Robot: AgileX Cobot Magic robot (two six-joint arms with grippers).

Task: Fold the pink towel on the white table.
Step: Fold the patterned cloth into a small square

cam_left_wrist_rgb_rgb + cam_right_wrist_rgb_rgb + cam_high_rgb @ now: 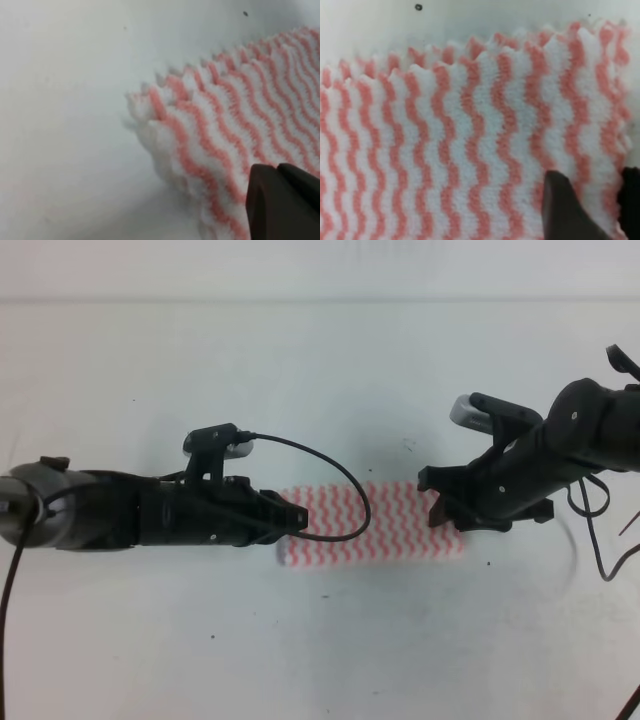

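Note:
The pink towel (390, 525) lies on the white table (320, 370) as a long folded strip, with its rounded crease on the near side. My left gripper (295, 520) sits over the strip's left end. In the left wrist view two dark fingertips show close together above the towel's corner (165, 115). My right gripper (437, 502) is at the right end. There, two fingers (560, 210) stand a little apart on the flat towel (460, 150).
A black cable (345, 490) loops from the left wrist camera over the towel's left part. More cables (600, 540) hang at the right arm. Bare white table surrounds the towel on all sides.

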